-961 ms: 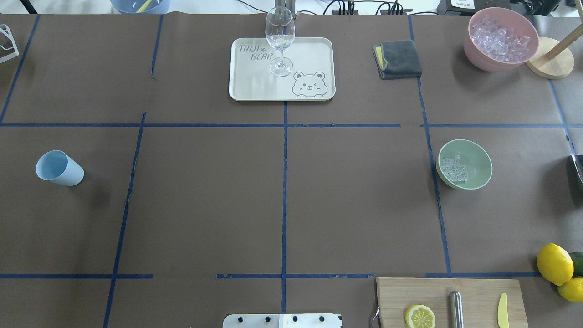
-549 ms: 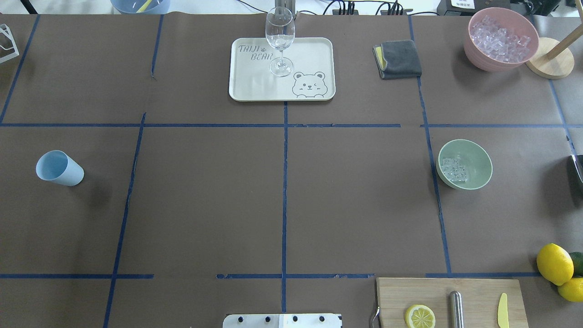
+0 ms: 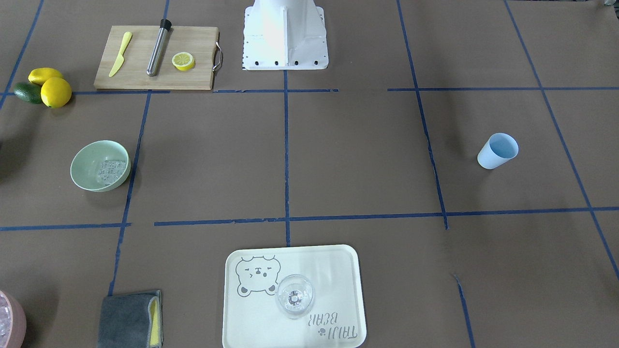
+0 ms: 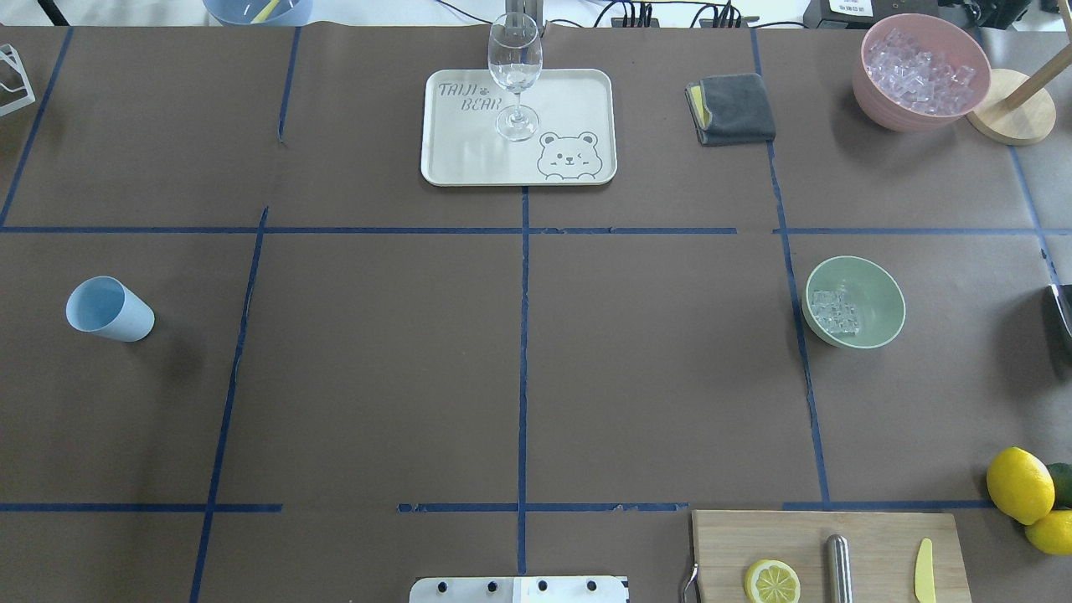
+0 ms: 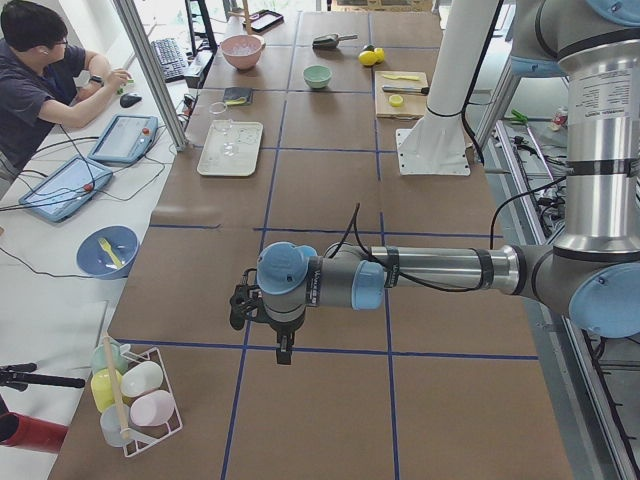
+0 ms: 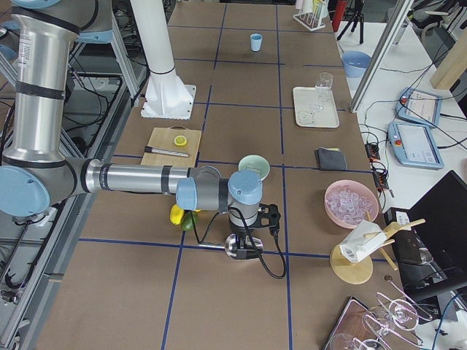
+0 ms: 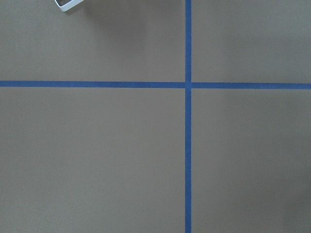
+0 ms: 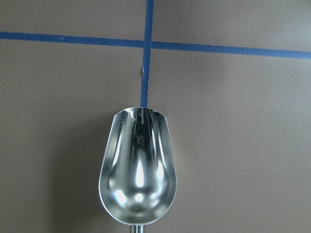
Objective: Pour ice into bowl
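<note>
The mint-green bowl [image 4: 879, 293] stands on the right half of the table and also shows in the front view [image 3: 87, 159]. A small cluster of clear ice cubes [image 4: 835, 312] lies inside it [image 3: 112, 171]. The right wrist view shows an empty shiny metal scoop [image 8: 137, 170] on the brown table cover. In the right side view the near right gripper [image 6: 244, 244] hangs low beside the bowl [image 6: 253, 167] with the scoop [image 6: 236, 248] on the table below it. The left gripper [image 5: 285, 350] hangs over bare table far from the bowl. I cannot tell whether either gripper is open or shut.
A pink bowl [image 4: 921, 71] full of ice stands at the back right beside a wooden stand [image 4: 1013, 117]. A tray [image 4: 569, 100] holds a wine glass [image 4: 515, 71]. There are also a grey cloth [image 4: 733, 107], a light blue cup [image 4: 109, 308], a cutting board [image 4: 871, 536] and lemons [image 4: 1019, 484].
</note>
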Action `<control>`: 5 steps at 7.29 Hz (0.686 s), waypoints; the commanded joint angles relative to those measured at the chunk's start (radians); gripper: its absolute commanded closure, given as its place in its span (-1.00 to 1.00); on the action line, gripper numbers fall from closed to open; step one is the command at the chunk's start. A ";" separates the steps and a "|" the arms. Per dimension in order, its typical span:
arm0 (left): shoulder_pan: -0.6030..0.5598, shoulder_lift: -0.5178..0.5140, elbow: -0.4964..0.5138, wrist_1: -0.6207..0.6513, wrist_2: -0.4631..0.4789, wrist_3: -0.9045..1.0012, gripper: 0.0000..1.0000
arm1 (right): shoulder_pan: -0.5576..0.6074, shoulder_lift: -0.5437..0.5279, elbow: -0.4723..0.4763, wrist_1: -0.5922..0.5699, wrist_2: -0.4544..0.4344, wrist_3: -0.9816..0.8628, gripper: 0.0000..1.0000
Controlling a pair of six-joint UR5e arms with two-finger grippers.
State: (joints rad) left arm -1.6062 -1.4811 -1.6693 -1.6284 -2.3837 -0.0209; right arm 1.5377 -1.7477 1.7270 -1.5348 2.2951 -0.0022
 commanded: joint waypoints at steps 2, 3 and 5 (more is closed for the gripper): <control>0.002 -0.001 -0.001 0.001 0.000 -0.001 -1.00 | -0.001 -0.004 -0.041 0.016 -0.008 -0.004 -1.00; 0.002 -0.001 -0.001 0.004 0.000 -0.001 -1.00 | -0.001 0.005 -0.043 0.015 -0.008 -0.002 -1.00; 0.002 -0.001 -0.003 0.001 0.000 -0.001 -1.00 | -0.001 0.005 -0.040 0.013 0.012 0.004 -1.00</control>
State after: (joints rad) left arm -1.6046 -1.4819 -1.6703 -1.6263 -2.3838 -0.0215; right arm 1.5371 -1.7437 1.6865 -1.5204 2.2957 -0.0006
